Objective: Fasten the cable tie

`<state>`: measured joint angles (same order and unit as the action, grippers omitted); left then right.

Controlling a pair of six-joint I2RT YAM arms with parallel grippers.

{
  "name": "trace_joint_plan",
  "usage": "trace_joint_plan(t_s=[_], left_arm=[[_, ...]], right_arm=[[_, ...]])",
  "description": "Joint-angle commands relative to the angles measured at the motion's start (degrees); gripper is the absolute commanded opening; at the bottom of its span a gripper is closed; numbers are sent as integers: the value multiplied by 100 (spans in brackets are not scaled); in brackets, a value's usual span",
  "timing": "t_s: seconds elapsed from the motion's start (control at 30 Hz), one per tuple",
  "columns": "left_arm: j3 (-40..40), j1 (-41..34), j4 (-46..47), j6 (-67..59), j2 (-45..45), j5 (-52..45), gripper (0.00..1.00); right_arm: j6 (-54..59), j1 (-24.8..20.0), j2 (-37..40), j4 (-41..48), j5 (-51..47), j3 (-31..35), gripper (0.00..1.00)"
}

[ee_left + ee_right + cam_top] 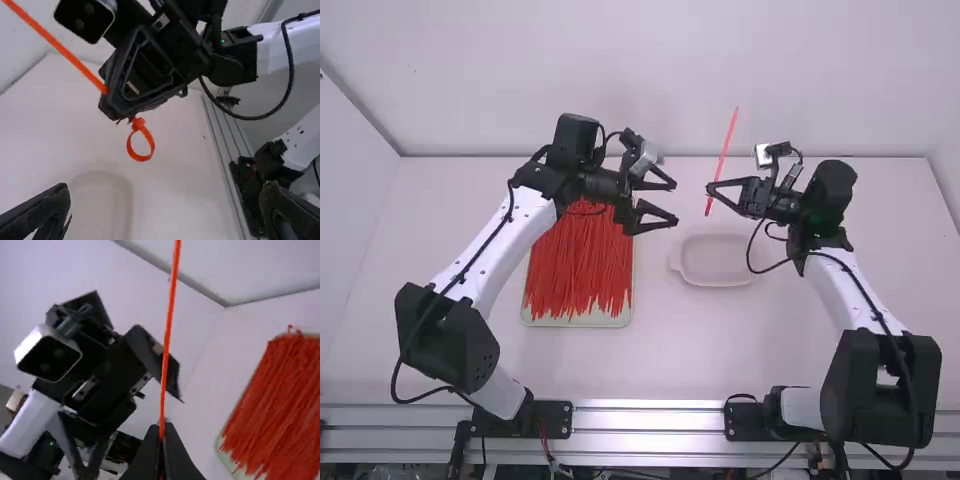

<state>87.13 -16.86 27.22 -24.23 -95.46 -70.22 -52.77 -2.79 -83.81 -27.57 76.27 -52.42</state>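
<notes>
**High view:** tie (723, 155) pinched in right gripper (713, 190), in the air over the table (720, 345), above the far left rim of the dish (715, 262). Long axis steep, tail pointing up and far, slightly right, short end poking down below the jaws. Left gripper (665, 200) just left of it, not touching, jaws spread wide, above the far right corner of the tray (570, 321) of red ties (580, 255).

**Left wrist view:** own fingers (42, 215) set far apart, holding nothing. Beyond them, right gripper (117, 116) with a small closed loop hanging beneath and the long tail slanting away from it.

**Right wrist view:** own jaws pressed together on the tie (169, 330), straight tail running away from the fingertips. Left gripper behind it.
</notes>
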Motion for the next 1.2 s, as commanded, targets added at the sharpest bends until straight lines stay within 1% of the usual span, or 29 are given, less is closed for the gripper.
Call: trace_joint_plan(t_s=[0.0, 0.1, 0.13, 0.17, 0.33, 0.43, 0.53, 0.57, 0.7, 0.8, 0.87, 1.0, 1.03, 1.17], left_arm=[[-205, 188, 136, -74, -2, -70, 99], [-326, 323, 313, -66, -2, -66, 99], [-431, 422, 409, -70, -2, -83, 99], [-507, 476, 433, -66, -2, -83, 99], [-778, 522, 431, -66, 0, -68, 99], [-809, 520, 518, -87, 0, -31, 99], [-809, 487, 533, 15, -2, 284, 99], [-807, 487, 509, 85, 0, 385, 99], [-809, 568, 485, 42, 0, 446, 99], [-809, 568, 481, 42, -2, 890, 99], [-807, 656, 413, 46, -2, 1113, 99], [-809, 839, 293, 46, -2, 636, 99], [-809, 839, 293, 46, -2, 636, 99], [-809, 925, 339, 81, -2, 616, 99]], right_arm=[[1523, 26, 63, 645, 79, -116, 0], [2253, 15, 63, 1491, -92, -116, 0], [2710, 7, 66, 2022, -299, -116, 0], [2968, -17, 63, 2374, -490, -116, 0], [3786, -186, 63, 3676, -1134, -116, 0], [4144, -195, 63, 4336, -1725, -116, 0], [4411, -98, 63, 4913, -2625, -116, 0], [4398, 4, 63, 5012, -3056, -116, 0], [4354, 409, 63, 5007, -4118, -116, 0], [4133, 680, 63, 4916, -4863, -116, 0], [4103, 951, 63, 4767, -5528, -116, 0], [4100, 1274, -107, 4439, -6210, -116, 0], [4100, 1274, -107, 4439, -6210, -116, 0], [3908, 1377, -621, 4153, -6411, -116, 0]])
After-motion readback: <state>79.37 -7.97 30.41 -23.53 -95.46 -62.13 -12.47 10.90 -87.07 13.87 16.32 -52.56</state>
